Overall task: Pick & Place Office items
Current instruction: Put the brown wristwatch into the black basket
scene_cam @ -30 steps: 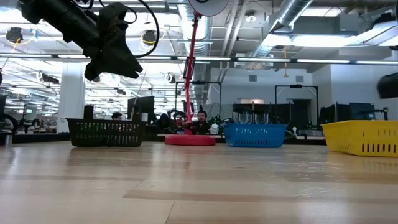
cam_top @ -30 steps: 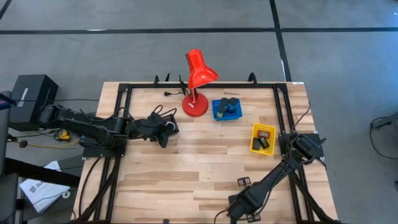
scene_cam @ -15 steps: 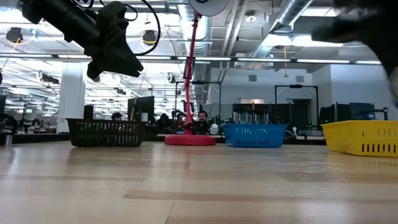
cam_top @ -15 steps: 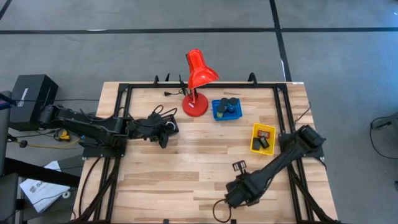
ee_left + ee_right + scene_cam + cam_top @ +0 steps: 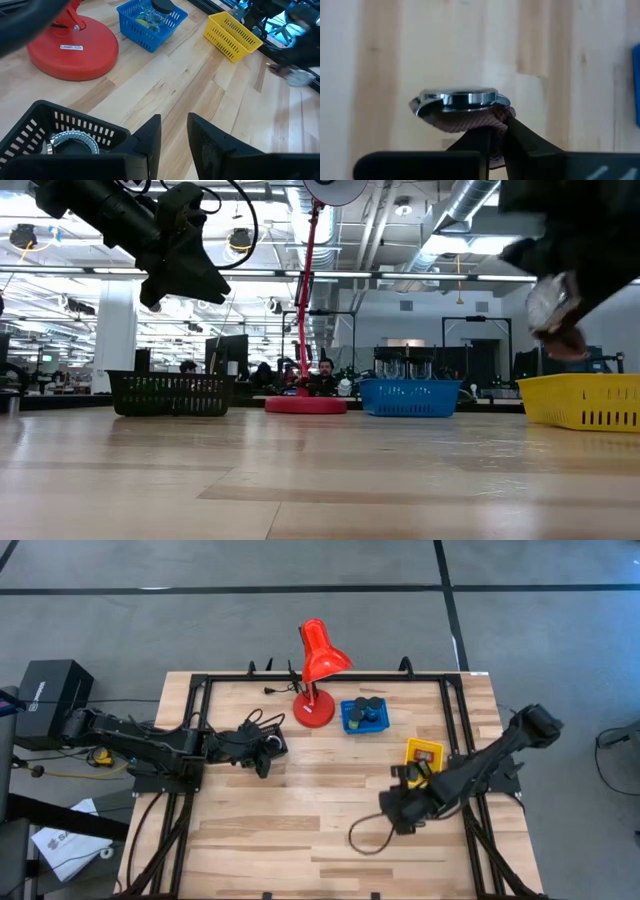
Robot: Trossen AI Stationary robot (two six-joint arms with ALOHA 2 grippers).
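Wooden bench (image 5: 300, 810): right gripper (image 5: 492, 131) clamped on a watch (image 5: 462, 107), aloft near yellow tray (image 5: 422, 762). Left gripper (image 5: 173, 131) slightly parted, empty, over black tray (image 5: 55, 132).

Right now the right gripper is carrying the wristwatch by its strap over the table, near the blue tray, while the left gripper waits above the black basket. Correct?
Not quite. The right gripper does hold the wristwatch by its strap, but the high view shows it beside the yellow tray, not the blue tray. The left gripper does wait above the black basket.
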